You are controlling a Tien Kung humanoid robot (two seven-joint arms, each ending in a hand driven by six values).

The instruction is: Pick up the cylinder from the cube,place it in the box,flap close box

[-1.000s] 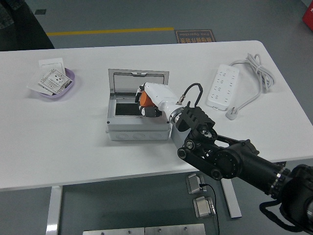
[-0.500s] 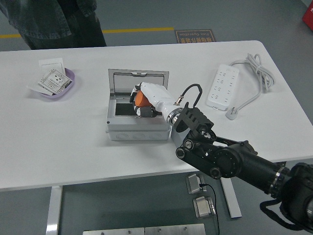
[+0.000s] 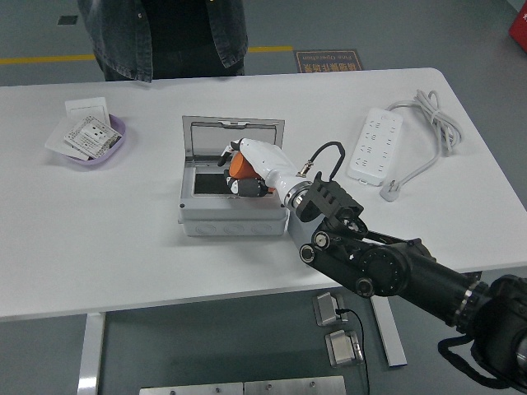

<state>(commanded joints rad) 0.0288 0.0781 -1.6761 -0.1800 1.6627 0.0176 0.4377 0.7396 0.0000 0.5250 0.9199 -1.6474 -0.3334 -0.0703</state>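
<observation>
Head view: right hand (image 3: 245,171) curled round orange cylinder (image 3: 240,166) over open box (image 3: 232,193) — lower inside before letting go, keep clear of upright lid (image 3: 234,136).

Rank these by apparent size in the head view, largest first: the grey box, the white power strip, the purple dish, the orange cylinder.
1. grey box
2. white power strip
3. purple dish, close to the strip in area, so unsure
4. orange cylinder, held in the right hand
</observation>
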